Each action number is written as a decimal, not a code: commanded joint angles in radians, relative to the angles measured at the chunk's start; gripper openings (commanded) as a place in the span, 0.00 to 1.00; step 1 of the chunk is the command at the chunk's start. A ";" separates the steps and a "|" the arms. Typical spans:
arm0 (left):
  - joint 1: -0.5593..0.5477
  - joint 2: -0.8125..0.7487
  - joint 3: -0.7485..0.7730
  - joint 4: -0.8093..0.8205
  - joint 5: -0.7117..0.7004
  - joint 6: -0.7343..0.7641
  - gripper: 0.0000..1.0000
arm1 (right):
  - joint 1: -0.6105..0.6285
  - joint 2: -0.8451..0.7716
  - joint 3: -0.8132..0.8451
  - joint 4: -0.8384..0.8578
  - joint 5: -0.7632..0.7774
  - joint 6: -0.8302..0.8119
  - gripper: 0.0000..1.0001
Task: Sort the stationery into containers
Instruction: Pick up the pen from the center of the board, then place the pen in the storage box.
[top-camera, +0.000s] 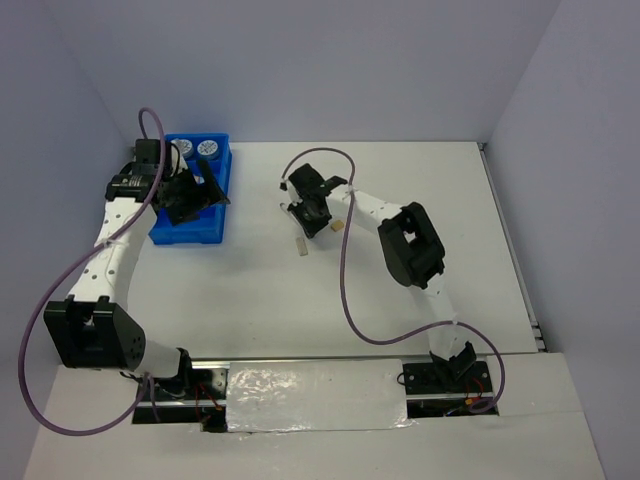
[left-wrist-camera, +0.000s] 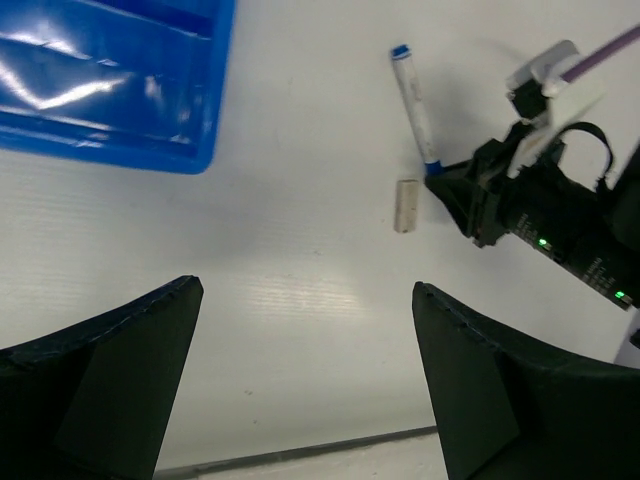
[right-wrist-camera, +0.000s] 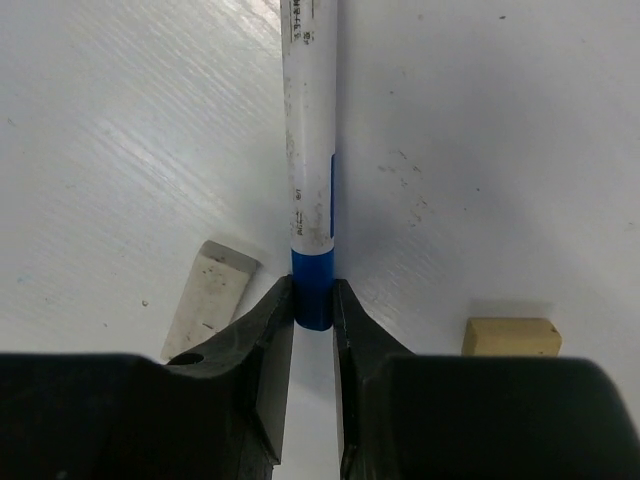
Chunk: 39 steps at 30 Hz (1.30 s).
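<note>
My right gripper (right-wrist-camera: 312, 300) is shut on the blue cap end of the thin white pen (right-wrist-camera: 310, 130), whose body stretches away over the table. A grey eraser (right-wrist-camera: 210, 295) lies just left of the fingers and a beige eraser (right-wrist-camera: 511, 336) to the right. In the top view the right gripper (top-camera: 318, 228) partly hides the pen, with the grey eraser (top-camera: 299, 245) and the beige eraser (top-camera: 338, 224) beside it. My left gripper (left-wrist-camera: 305, 290) is open and empty, above the right edge of the blue tray (top-camera: 170, 232). Two tape rolls (top-camera: 195, 149) sit in its far compartment.
The left wrist view shows the tray's corner (left-wrist-camera: 110, 80), the pen (left-wrist-camera: 415, 105), the grey eraser (left-wrist-camera: 405, 204) and the right arm's black wrist (left-wrist-camera: 540, 215). White walls stand close behind and beside the table. The arm bases sit at the near edge.
</note>
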 joint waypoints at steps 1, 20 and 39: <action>-0.032 -0.040 -0.030 0.137 0.146 -0.030 0.99 | -0.015 -0.106 0.028 0.029 0.002 0.043 0.18; -0.126 -0.020 -0.196 0.812 0.426 -0.519 0.89 | -0.016 -0.488 -0.149 0.377 -0.643 0.465 0.17; -0.129 -0.011 -0.199 0.976 0.435 -0.453 0.97 | -0.032 -0.415 -0.083 0.261 -0.687 0.557 0.13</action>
